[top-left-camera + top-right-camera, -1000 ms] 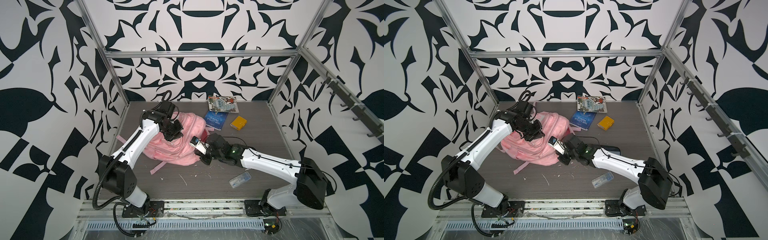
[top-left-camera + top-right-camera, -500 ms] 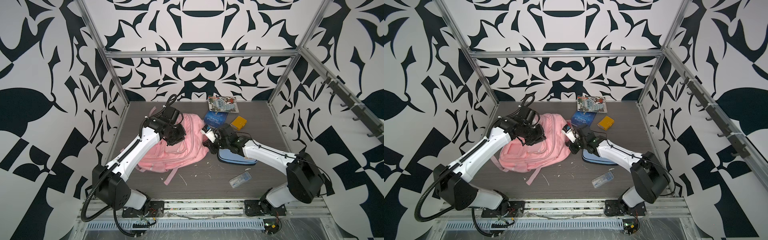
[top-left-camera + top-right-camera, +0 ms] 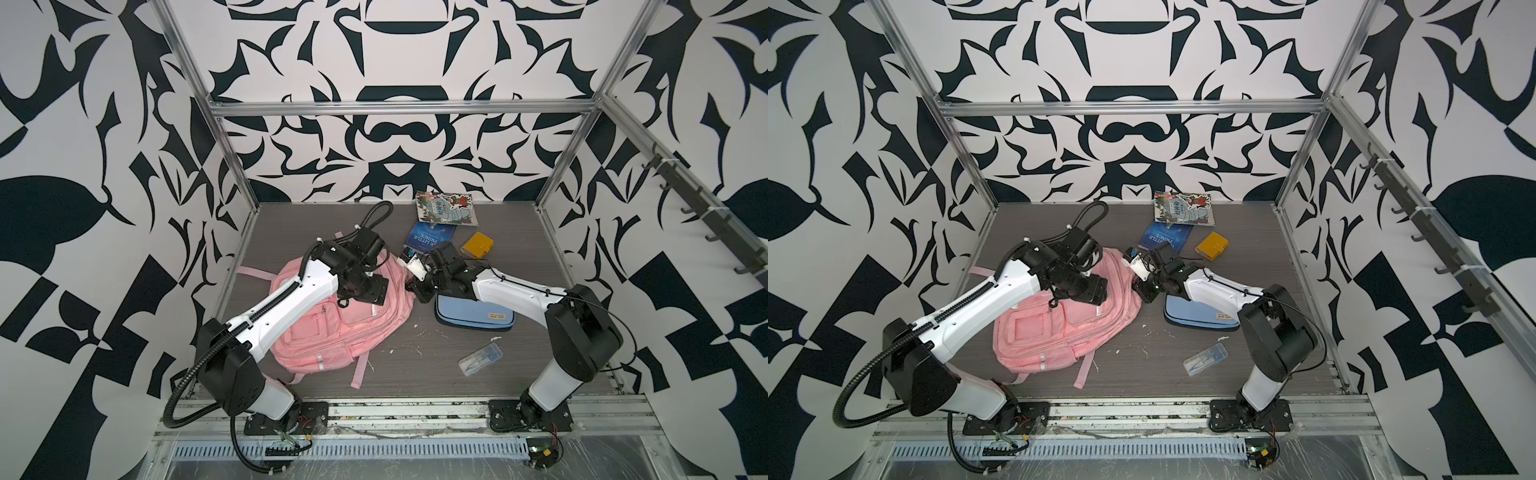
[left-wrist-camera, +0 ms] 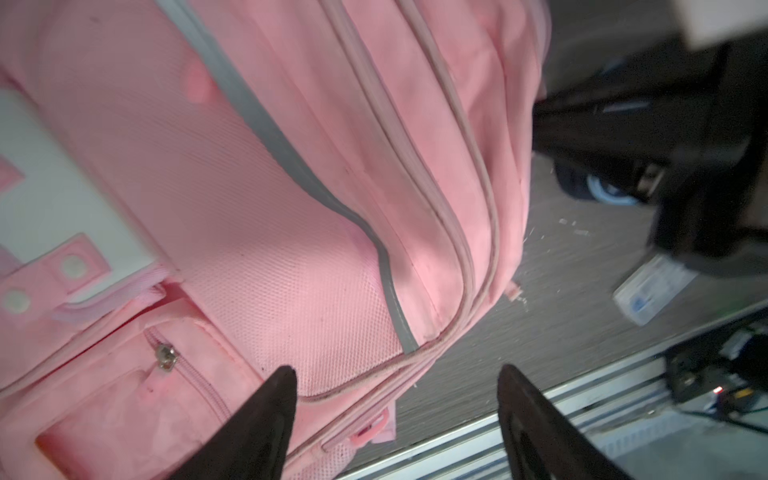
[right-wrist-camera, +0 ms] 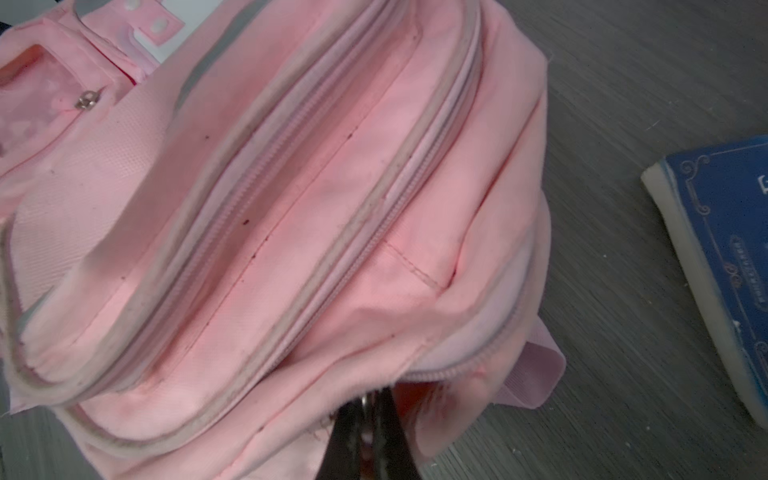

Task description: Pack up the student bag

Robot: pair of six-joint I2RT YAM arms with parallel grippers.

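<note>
The pink student bag (image 3: 332, 328) (image 3: 1054, 332) lies flat on the left half of the floor, front pockets up. My left gripper (image 4: 395, 399) hovers open over its upper part (image 3: 368, 291); the dark fingers (image 4: 270, 415) stand wide apart with nothing between them, only pink fabric (image 4: 249, 208) and floor below. My right gripper (image 5: 370, 419) is shut on a metal zip pull at the bag's top edge (image 5: 291, 208). Beside the pull the zip gapes a little. In both top views that gripper (image 3: 411, 286) (image 3: 1142, 291) sits at the bag's top right corner.
A light-blue pencil case (image 3: 473, 318) lies under the right forearm. Behind it are a blue book (image 3: 428, 239) (image 5: 727, 249), a picture book (image 3: 446, 208) and a yellow box (image 3: 478, 245). A clear plastic case (image 3: 480, 359) lies near the front right.
My right gripper pulled the bag's top edge back and to the right, and the arm now hides less of the pencil case. The left gripper moved toward the front, then opened and let go of the bag.
</note>
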